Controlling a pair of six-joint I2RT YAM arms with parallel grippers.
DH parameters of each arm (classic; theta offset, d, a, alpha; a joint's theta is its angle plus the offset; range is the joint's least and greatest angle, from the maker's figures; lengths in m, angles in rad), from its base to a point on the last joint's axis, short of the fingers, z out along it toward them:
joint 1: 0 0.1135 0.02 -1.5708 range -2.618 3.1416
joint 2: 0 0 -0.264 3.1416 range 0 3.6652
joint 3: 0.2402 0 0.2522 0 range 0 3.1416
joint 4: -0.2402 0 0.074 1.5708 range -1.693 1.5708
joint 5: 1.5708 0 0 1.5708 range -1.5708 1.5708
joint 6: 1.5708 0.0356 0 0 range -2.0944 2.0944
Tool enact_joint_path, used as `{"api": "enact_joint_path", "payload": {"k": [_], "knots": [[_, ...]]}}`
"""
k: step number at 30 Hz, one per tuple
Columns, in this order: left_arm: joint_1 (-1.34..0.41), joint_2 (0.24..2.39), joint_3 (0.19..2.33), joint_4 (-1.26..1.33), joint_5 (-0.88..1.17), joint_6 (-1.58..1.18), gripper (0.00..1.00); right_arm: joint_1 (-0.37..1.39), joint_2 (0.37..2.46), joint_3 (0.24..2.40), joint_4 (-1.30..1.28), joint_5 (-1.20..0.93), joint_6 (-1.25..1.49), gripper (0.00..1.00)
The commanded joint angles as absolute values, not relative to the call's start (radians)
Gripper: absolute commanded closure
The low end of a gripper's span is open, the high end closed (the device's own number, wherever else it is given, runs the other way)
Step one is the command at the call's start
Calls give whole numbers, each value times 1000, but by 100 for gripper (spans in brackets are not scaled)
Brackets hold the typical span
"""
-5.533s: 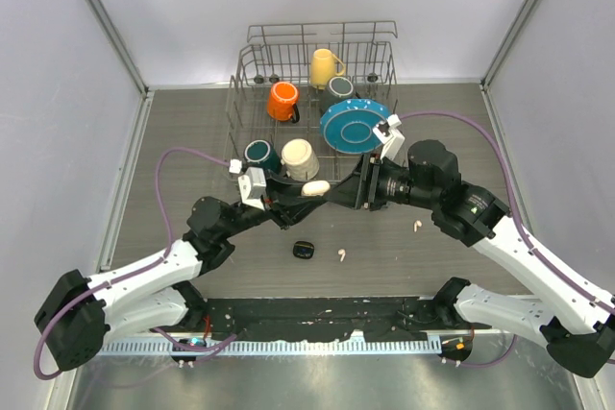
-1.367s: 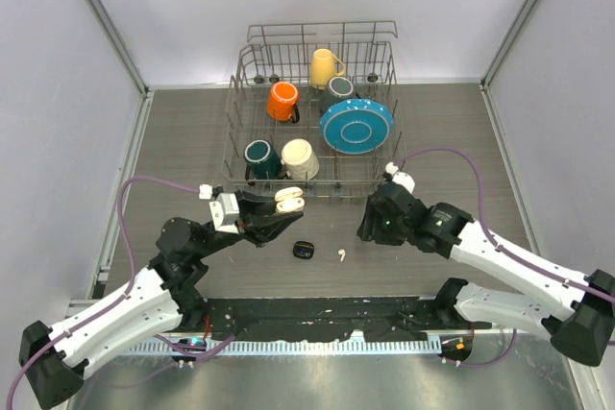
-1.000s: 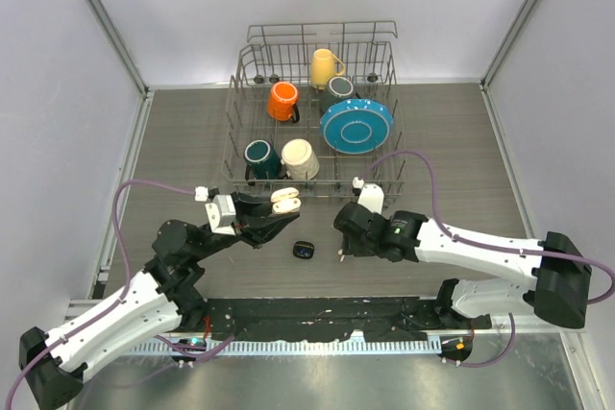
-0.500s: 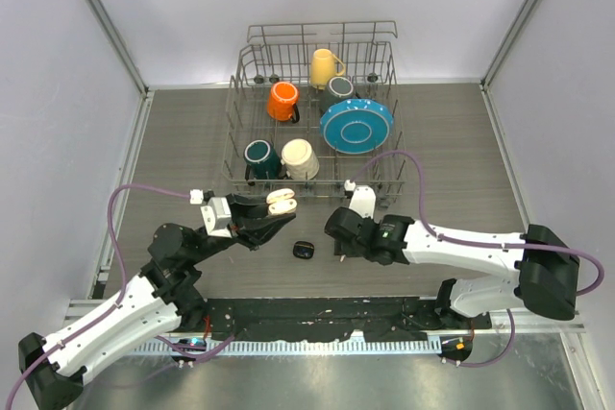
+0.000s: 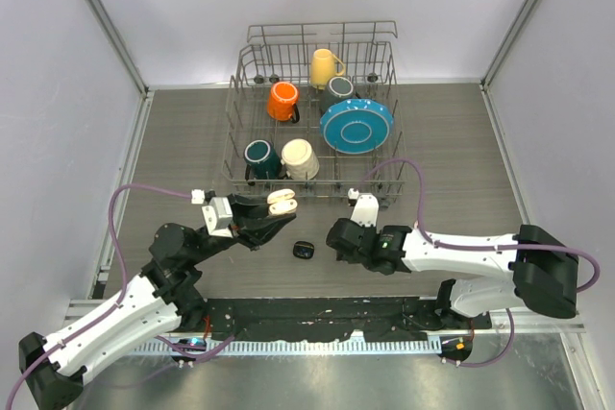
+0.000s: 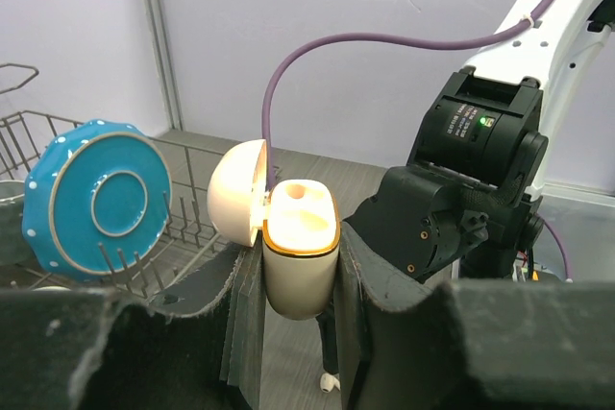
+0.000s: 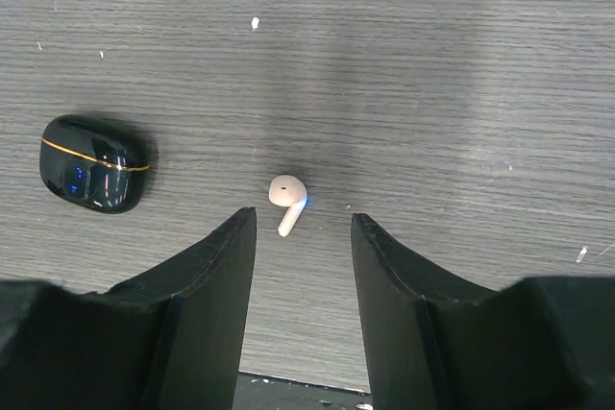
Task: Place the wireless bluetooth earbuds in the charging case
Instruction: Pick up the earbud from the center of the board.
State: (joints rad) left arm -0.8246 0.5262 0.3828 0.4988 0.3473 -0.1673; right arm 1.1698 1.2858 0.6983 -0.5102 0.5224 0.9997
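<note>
Right now, the white earbud (image 7: pixel 285 201) is seen lying flat on the table (image 7: pixel 452 84), in the gap between the fingers of the right gripper (image 7: pixel 300 228), which are partly open with nothing gripped. Its round head is pointed away from the gripper and its stem back toward it, so its long line is set along the gap, tipped a little sideways. The cream charging case (image 6: pixel 300 261) is held upright, squeezed by the left gripper (image 6: pixel 296 295), with its lid swung open, well apart from the earbud; a black case (image 7: pixel 94 162) is seen near the earbud.
</note>
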Motion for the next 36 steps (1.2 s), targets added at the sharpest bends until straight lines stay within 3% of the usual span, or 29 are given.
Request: {"api": "enact_joint_path", "payload": {"k": [1, 36], "knots": [[-825, 522, 379, 523, 331, -152, 100, 1175, 1307, 699, -440, 577, 1014, 50], [-825, 523, 373, 523, 324, -153, 100, 1175, 1454, 750, -402, 526, 985, 57]]}}
